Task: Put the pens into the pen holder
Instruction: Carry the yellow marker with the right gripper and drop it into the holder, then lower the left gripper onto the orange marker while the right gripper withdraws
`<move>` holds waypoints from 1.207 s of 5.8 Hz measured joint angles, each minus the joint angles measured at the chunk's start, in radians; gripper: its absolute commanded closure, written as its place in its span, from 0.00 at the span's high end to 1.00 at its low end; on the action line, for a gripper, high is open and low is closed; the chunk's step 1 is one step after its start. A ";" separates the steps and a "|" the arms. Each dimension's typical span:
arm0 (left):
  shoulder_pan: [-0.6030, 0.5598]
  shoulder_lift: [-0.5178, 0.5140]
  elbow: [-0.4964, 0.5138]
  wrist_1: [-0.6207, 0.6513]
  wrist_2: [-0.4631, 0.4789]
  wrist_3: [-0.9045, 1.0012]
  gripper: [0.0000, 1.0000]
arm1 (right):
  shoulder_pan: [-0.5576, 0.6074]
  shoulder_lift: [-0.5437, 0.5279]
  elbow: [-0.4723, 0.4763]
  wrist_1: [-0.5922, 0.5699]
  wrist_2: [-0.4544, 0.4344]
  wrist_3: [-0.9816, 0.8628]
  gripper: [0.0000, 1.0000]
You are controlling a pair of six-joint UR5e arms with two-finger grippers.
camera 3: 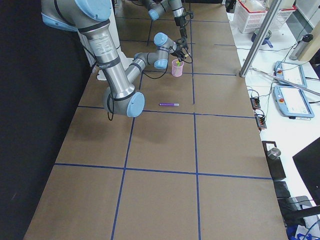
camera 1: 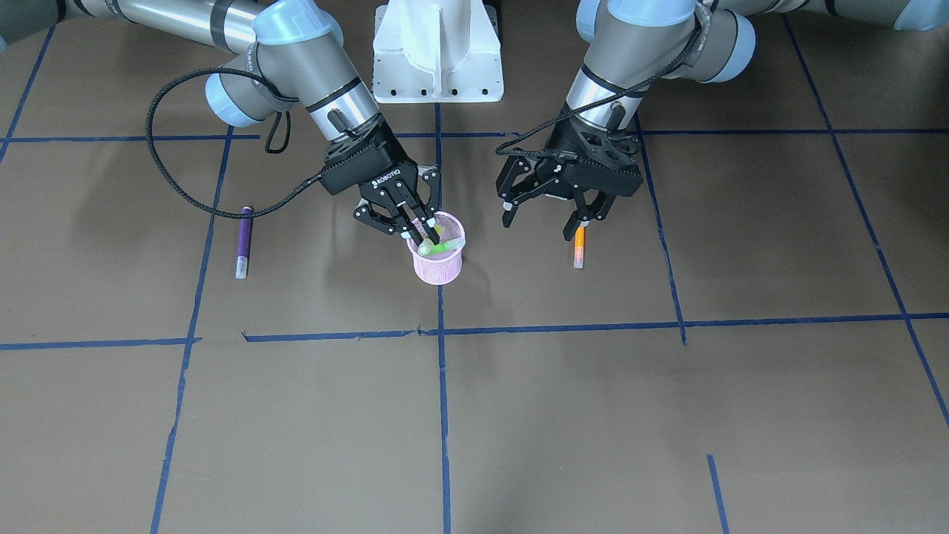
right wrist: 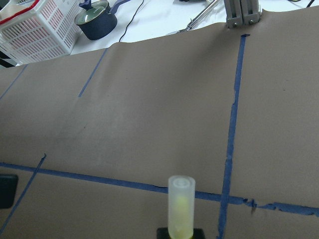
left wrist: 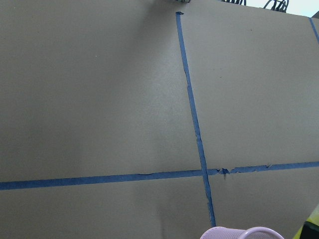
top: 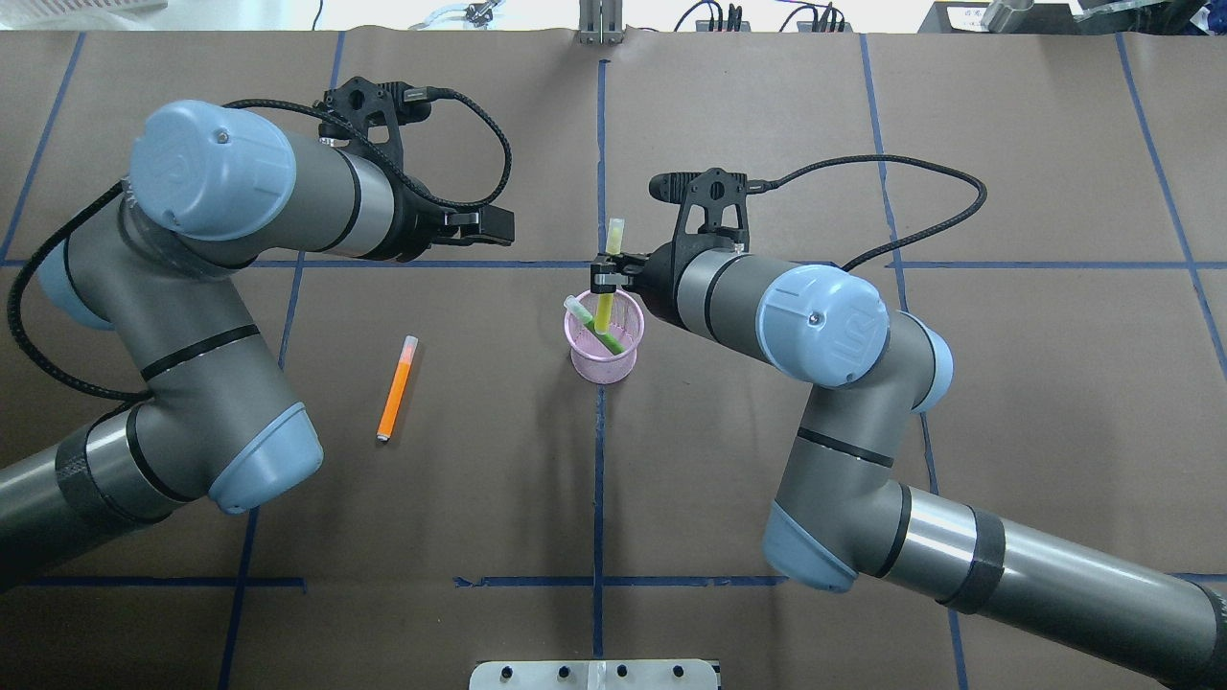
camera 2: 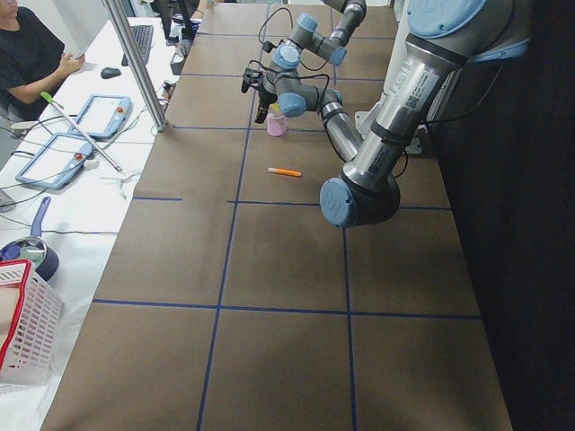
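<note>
I am counting a green pen (top: 581, 311) in the pen holder (top: 602, 366), the right gripper (top: 606, 280) clenching a yellow-green pen (top: 605, 309) at its mouth, the orange pen (camera 1: 579, 248) and purple pen (camera 1: 243, 241) waiting on the bench (camera 1: 519, 415), and the left gripper (camera 1: 543, 222) hanging released.

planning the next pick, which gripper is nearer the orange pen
Left. The left gripper hangs, jaws open, above the orange pen; the right gripper holds a yellow pen at the pink cup.
</note>
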 measured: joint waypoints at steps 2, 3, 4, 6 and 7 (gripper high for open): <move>0.000 0.015 0.000 0.000 -0.001 0.000 0.95 | -0.020 -0.004 0.002 -0.005 -0.031 0.000 0.98; 0.001 0.038 0.003 0.005 -0.016 0.001 0.94 | -0.017 -0.012 0.015 -0.006 -0.029 0.001 0.98; 0.001 0.054 0.010 0.014 -0.054 0.003 0.94 | -0.011 -0.029 0.040 -0.018 -0.021 0.018 0.98; -0.005 0.072 0.046 0.120 -0.164 0.113 0.92 | 0.082 -0.103 0.115 -0.082 0.156 0.061 0.98; -0.024 0.071 0.065 0.217 -0.231 0.237 0.92 | 0.159 -0.146 0.140 -0.102 0.298 0.066 0.99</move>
